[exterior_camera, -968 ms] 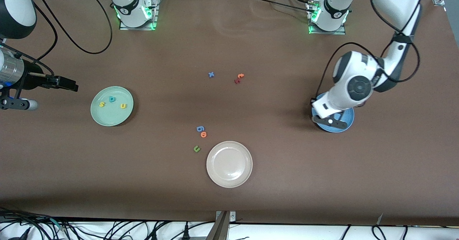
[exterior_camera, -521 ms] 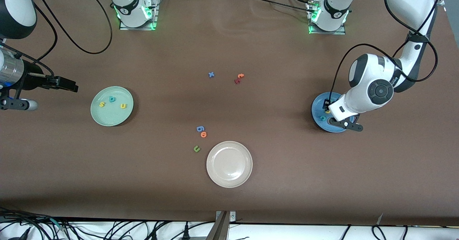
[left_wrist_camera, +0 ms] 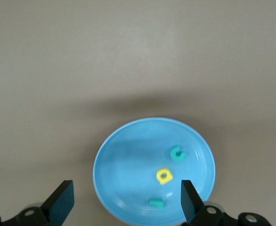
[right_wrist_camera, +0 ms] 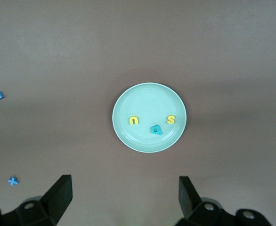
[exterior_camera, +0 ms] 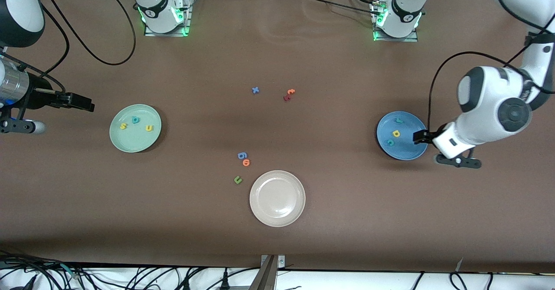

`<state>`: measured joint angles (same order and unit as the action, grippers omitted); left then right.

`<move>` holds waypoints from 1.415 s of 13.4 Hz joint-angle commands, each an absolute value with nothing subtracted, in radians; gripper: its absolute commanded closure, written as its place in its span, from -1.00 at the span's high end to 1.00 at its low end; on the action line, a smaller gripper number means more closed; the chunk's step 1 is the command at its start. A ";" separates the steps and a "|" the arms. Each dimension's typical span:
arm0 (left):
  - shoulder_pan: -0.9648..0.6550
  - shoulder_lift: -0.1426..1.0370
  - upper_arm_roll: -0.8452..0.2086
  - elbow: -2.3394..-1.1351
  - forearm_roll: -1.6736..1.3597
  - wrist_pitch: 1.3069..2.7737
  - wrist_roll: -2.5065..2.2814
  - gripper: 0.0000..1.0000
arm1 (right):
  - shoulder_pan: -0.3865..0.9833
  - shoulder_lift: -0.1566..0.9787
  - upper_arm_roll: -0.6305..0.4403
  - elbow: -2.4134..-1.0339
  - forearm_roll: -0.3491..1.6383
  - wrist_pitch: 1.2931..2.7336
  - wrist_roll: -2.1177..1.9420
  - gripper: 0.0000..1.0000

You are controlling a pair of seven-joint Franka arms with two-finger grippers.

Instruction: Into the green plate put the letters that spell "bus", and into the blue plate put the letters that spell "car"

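Note:
The blue plate [exterior_camera: 407,149] holds a teal "r" [exterior_camera: 399,120], a yellow "a" [exterior_camera: 396,133] and a teal "c" [exterior_camera: 390,142]. My left gripper [exterior_camera: 421,137] hangs open and empty over that plate's rim, on the side toward the left arm's end of the table. Its wrist view shows the blue plate [left_wrist_camera: 128,160] and the three letters between the spread fingers [left_wrist_camera: 62,203]. The green plate [exterior_camera: 130,142] carries a yellow "s" [exterior_camera: 123,126], a teal "b" [exterior_camera: 135,119] and a yellow "u" [exterior_camera: 149,128]. My right gripper [exterior_camera: 82,102] waits open beside it, looking down on the green plate [right_wrist_camera: 128,101].
An off-white plate [exterior_camera: 277,214] sits near the front camera at mid-table. Beside it lie a dark green "u" [exterior_camera: 237,179], an orange letter [exterior_camera: 246,162] and a blue "g" [exterior_camera: 242,155]. A blue "x" [exterior_camera: 255,90] and orange and red letters [exterior_camera: 289,94] lie farther from that camera.
My left gripper has opened and drawn away from over the blue plate toward the left arm's end of the table, uncovering the three letters. The right arm has not moved.

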<state>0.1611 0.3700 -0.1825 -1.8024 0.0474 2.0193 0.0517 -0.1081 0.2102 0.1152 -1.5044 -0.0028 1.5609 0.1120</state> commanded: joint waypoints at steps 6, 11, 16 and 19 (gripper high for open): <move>0.244 0.269 -0.190 -1.596 0.029 1.631 0.055 1.00 | -0.118 0.184 0.124 -1.532 -0.014 1.581 0.110 1.00; 0.235 0.279 -0.195 -1.336 0.032 1.355 0.058 1.00 | -0.118 0.186 0.124 -1.531 -0.017 1.600 0.115 1.00; 0.042 0.137 -0.091 -1.474 0.159 1.414 0.051 1.00 | -0.118 0.189 0.126 -1.517 -0.021 1.598 0.118 1.00; 0.031 0.112 -0.080 -1.506 0.112 1.463 0.069 1.00 | -0.115 0.189 0.129 -1.514 -0.057 1.598 0.118 1.00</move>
<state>0.0365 0.1690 -0.1043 -1.4339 0.1220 1.4165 0.0480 -0.1083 0.2100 0.1156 -1.5040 -0.0306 1.5944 0.1132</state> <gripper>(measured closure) 0.000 0.000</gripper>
